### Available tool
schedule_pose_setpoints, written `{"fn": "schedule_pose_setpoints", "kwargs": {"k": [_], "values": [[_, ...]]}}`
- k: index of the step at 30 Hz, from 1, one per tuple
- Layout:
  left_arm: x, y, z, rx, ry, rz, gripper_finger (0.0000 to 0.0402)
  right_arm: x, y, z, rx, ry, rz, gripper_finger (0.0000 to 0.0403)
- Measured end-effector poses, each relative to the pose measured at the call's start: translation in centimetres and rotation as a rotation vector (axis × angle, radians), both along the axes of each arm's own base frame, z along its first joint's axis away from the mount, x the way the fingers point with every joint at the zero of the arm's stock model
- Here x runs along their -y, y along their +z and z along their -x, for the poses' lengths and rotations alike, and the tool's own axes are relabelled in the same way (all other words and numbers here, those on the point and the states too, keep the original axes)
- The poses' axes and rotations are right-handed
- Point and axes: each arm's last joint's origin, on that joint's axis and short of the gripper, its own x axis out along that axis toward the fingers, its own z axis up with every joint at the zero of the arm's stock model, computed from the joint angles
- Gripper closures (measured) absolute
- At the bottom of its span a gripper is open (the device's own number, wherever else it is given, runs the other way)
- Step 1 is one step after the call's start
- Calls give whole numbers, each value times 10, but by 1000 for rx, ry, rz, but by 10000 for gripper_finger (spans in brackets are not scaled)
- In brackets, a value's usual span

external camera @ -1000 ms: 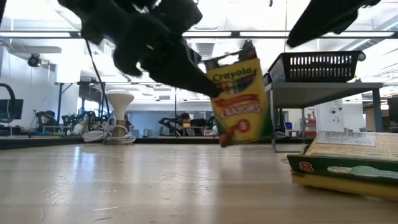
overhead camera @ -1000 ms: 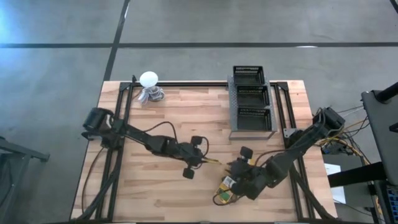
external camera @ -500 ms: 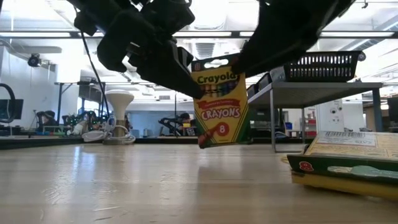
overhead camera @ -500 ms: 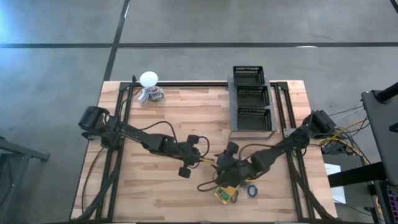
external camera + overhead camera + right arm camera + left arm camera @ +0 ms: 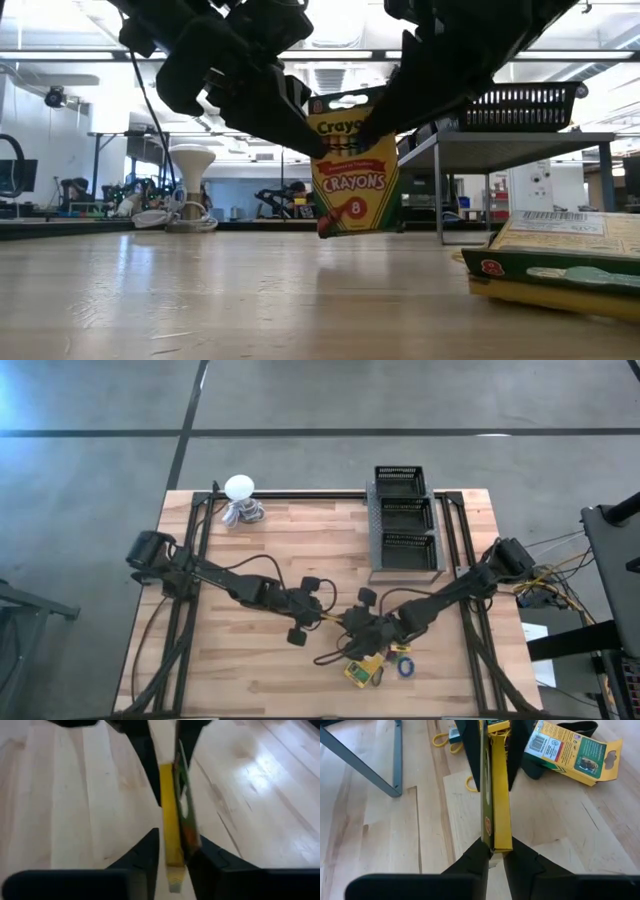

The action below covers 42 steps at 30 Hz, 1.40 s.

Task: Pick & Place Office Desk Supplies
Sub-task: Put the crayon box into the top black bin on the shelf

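Near the tabletop's (image 5: 250, 670) front edge, a second crayon box (image 5: 560, 262) lay flat, cut off at the low view's side, with a blue ring (image 5: 405, 666) and yellow rubber bands (image 5: 440, 740) close by. Above the front-centre boards, a yellow-and-green crayon box (image 5: 353, 165) hung upright, clear of the wood, pinched by both arms: the left fingers (image 5: 481, 862) clamped one end, the right fingers (image 5: 150, 851) the other, each gripper largely hiding the box's top. Behind stood a black three-bin rack (image 5: 405, 520) at the far edge, and a white ball-topped object (image 5: 240, 488) at the far left corner.
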Motion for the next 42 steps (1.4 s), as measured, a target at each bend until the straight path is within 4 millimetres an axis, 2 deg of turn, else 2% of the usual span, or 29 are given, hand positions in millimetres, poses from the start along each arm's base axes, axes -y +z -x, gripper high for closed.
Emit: {"fn": "schedule_pose_setpoints", "kwargs": {"k": [3,8,11,14,17,20,25,28,31,34,38,42], "values": [[-1,1,0,1,-3,-6,336,-2,-3,-1,32,-8,-1,374],[-5,16,12,-40,-32,-54,285,-6,-17,-3,159,-29,-40,378],[-10,36,30,-99,-31,-83,249,-11,-25,3,268,-73,-30,378],[-16,56,53,-114,33,-63,224,-16,-26,10,379,-126,-3,378],[-22,66,76,-12,71,-16,208,-19,-23,17,465,-126,56,378],[-25,60,93,181,77,51,201,-22,-14,22,583,-92,66,378],[-30,28,116,522,56,140,199,-20,2,28,722,-59,118,378],[-32,15,128,685,29,160,199,-19,11,30,785,-49,140,378],[-33,14,132,797,13,190,199,-15,18,29,857,-1,146,378],[-31,17,124,818,9,196,199,-10,24,28,919,18,138,378],[-26,26,103,777,7,182,189,-6,26,25,937,14,137,378],[-21,39,82,690,0,164,158,-5,28,25,949,8,137,378]]}}
